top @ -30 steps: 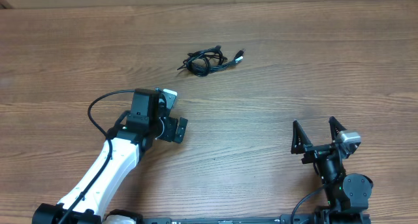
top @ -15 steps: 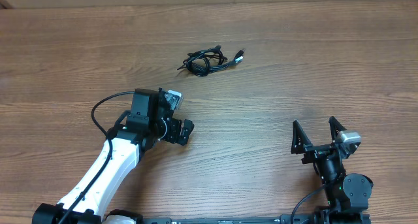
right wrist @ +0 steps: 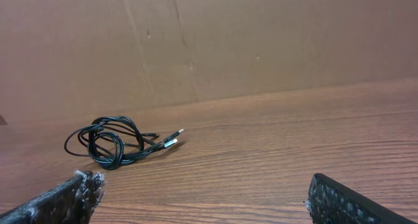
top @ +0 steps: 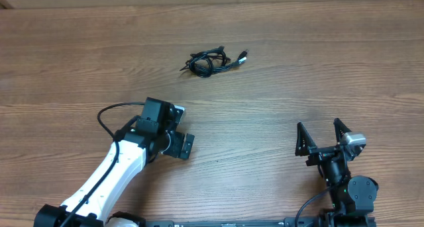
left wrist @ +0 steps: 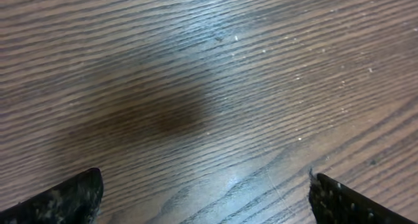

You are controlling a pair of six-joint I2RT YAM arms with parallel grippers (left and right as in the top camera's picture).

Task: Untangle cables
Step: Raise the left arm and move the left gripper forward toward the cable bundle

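**Cables not yet touched; both arms short of the bundle**

The cables [top: 213, 61] lie in a small knotted bundle on the far half of the table [top: 298, 68], a little left of centre. A few loose loops are wound round each other, and a metal-tipped plug end [top: 243, 55] trails out to the right. Nothing touches them.

The left gripper [left wrist: 206, 194] has its jaws wide apart and holds nothing. Its wrist view shows only bare wood grain between the two fingertips, so it points down at the table on the near side of the bundle, well apart from it. The right gripper [top: 320, 136] is also spread wide and empty. It sits low at the near right edge and looks across the table, where the bundle shows far off to the left in front of a brown cardboard wall [right wrist: 261, 41].

By my judgement the step in hand is the approach: no cord is gripped and the knot is intact. The next move calls for the left arm, the nearer one, to reach forward over the bundle and come down close to the wood, since the cords are thin and lie flat. It should close on one outer loop or on the free plug end rather than on the whole knot. The right arm would then need to cross over and pin or take a second strand, so the two can pull apart.
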